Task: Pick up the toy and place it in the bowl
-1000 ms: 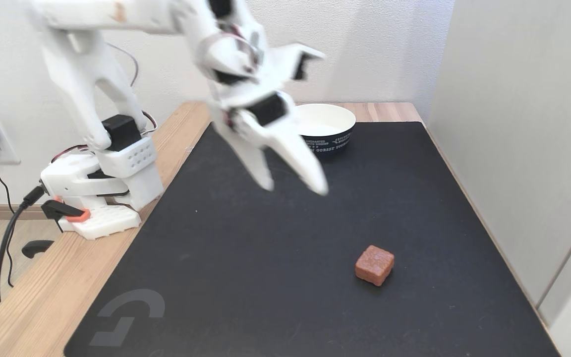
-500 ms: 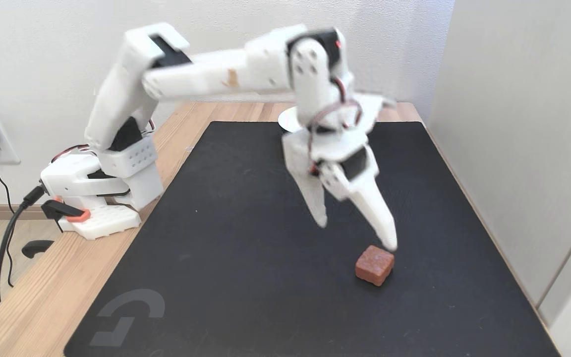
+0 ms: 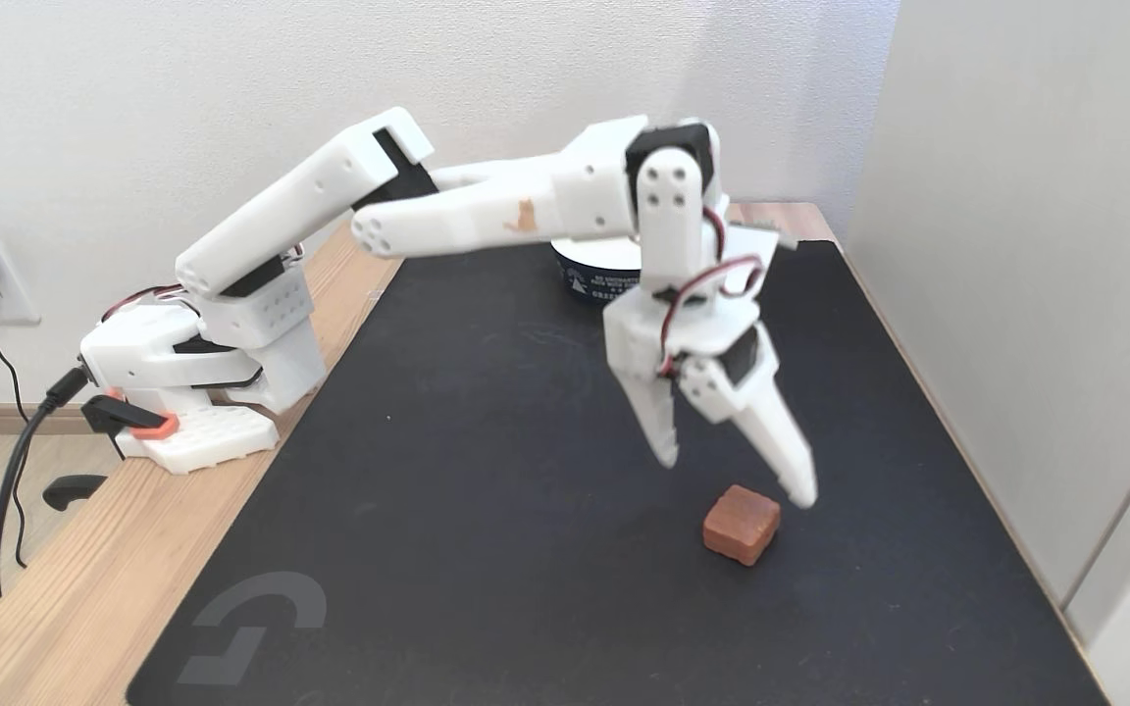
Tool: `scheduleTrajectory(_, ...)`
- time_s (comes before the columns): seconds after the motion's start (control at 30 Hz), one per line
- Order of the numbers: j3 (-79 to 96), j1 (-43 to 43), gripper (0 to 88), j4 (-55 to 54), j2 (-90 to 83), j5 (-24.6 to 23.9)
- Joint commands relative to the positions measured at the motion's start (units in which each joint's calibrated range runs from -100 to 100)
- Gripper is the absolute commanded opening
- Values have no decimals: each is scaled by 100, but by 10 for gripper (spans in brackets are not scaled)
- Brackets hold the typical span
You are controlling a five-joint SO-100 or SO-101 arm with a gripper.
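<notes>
On the wooden worktop [image 3: 84,598] you see a black mat [image 3: 487,510]; at its far edge sits the bowl [image 3: 590,279], partly behind your arm. Your pincer [image 3: 734,480] hangs wide open, empty, just above the toy [image 3: 742,525] lying on the mat.

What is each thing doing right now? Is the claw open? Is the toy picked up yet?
Gripper: open, fingers spread, hovering just above the toy, holding nothing.
Toy: lying flat on the black mat, not picked up.
Bowl: upright at the mat's far end, mostly hidden behind the arm; contents cannot be told.
</notes>
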Motion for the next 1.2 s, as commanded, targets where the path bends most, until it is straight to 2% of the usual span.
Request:
scheduleTrajectory(0.0,-379,40,394,109,94,-8)
scheduleTrajectory(0.73,-1091,341,392,-136,1161,-8)
scheduleTrajectory(0.8,-1091,333,372,-136,1161,-8)
scheduleTrajectory(0.93,-1091,308,262,-238,1161,-8)
scheduleTrajectory(1.17,-1091,283,252,-255,1161,23)
